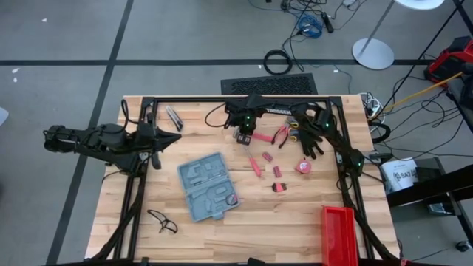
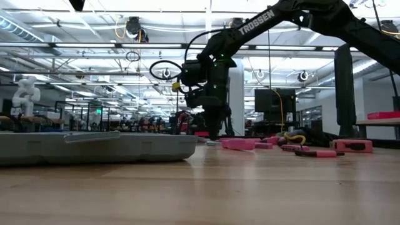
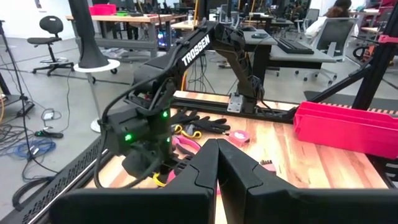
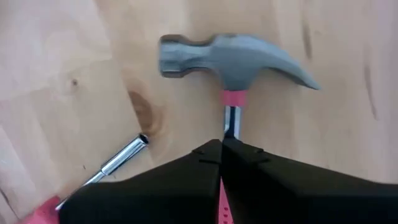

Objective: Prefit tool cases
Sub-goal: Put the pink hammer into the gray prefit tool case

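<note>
Steel-headed hammer (image 4: 233,65) lies with its neck under the right gripper (image 4: 222,144), near the table's (image 1: 295,214) far edge. Tool case (image 1: 207,187) lies open mid-table, well apart. Left gripper (image 3: 217,146), clenched empty, hovers left of it.

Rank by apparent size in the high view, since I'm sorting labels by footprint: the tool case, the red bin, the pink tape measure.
1. tool case, largest
2. red bin, smaller, though the picture's edge cuts it off
3. pink tape measure, smallest
</note>
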Available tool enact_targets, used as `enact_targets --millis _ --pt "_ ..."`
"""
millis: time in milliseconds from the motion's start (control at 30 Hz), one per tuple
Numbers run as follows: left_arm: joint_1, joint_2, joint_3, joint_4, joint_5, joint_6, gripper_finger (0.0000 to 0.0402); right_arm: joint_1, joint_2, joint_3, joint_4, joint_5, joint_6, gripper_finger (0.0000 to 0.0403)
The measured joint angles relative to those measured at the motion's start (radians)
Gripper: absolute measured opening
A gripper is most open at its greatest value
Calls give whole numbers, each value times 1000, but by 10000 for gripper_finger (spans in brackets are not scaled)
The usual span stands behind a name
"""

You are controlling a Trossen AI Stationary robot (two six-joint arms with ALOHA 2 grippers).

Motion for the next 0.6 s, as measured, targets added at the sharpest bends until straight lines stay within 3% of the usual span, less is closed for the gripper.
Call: enact_targets --millis 300,433,600 --pt "0 0 0 0 0 2 13 40 30 1 9 76 -25 53" --pt "-1 0 0 0 -1 8 13 38 31 1 6 66 -37 12" --pt "0 0 0 0 -1 7 13 36 32 4 2 47 -41 1"
